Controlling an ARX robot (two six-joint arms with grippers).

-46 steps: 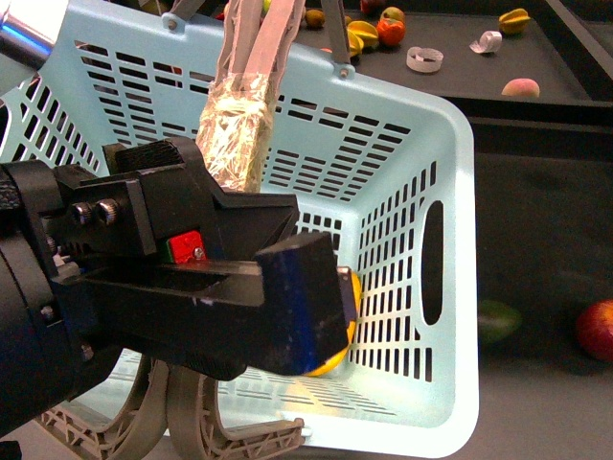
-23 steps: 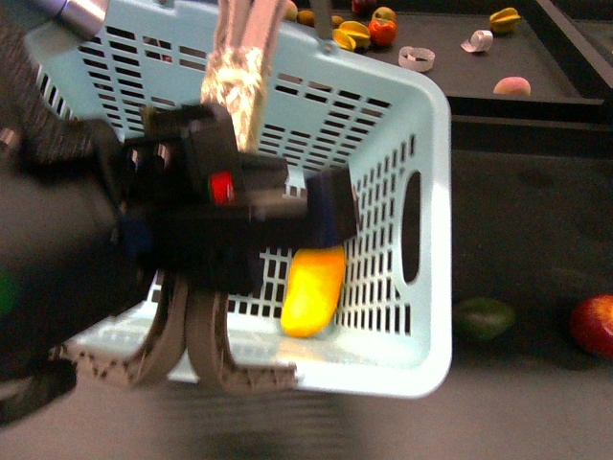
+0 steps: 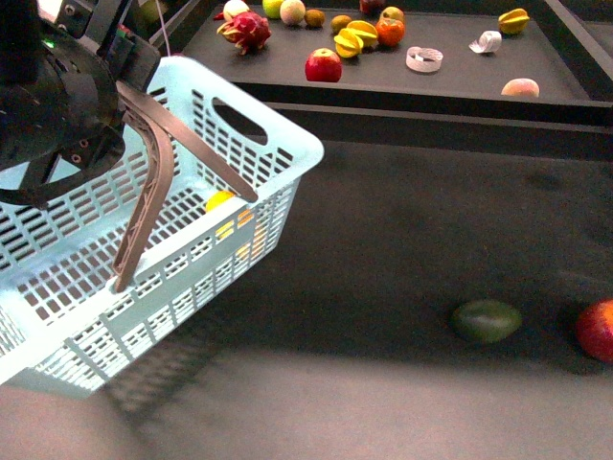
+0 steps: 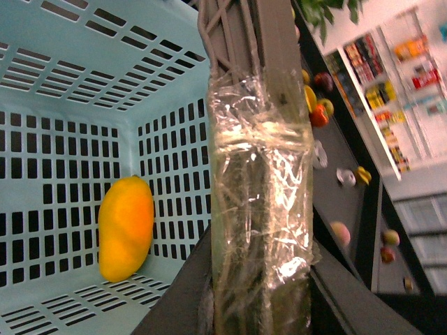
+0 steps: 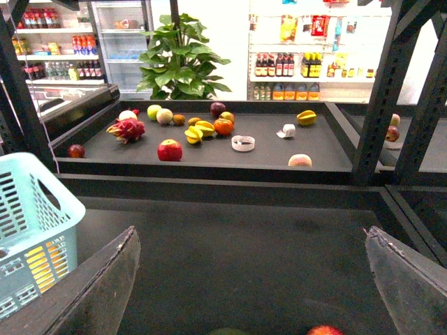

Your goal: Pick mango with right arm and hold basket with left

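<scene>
The turquoise basket (image 3: 115, 278) hangs tilted at the left of the front view, and its grey-brown handles (image 3: 153, 182) run up to my left gripper (image 3: 110, 91) at the top left. In the left wrist view that gripper (image 4: 260, 307) is shut on the tape-wrapped handle (image 4: 260, 188). The yellow-orange mango (image 4: 126, 227) lies inside against the slotted wall; from the front only a yellow bit of the mango (image 3: 220, 200) shows. My right gripper (image 5: 251, 286) is open with nothing in it, over the dark table, and the basket (image 5: 31, 223) is off to its side.
A dark green fruit (image 3: 487, 321) and a red apple (image 3: 596, 329) lie on the dark table at the right. Behind, a raised tray (image 3: 450, 91) carries several fruits, a dragon fruit (image 3: 247, 29) and a tape roll (image 3: 424, 59). Black frame posts (image 5: 380, 91) flank it.
My left gripper has swung from the centre foreground up to the top left, carrying the basket left with it. The mango stayed in the basket.
</scene>
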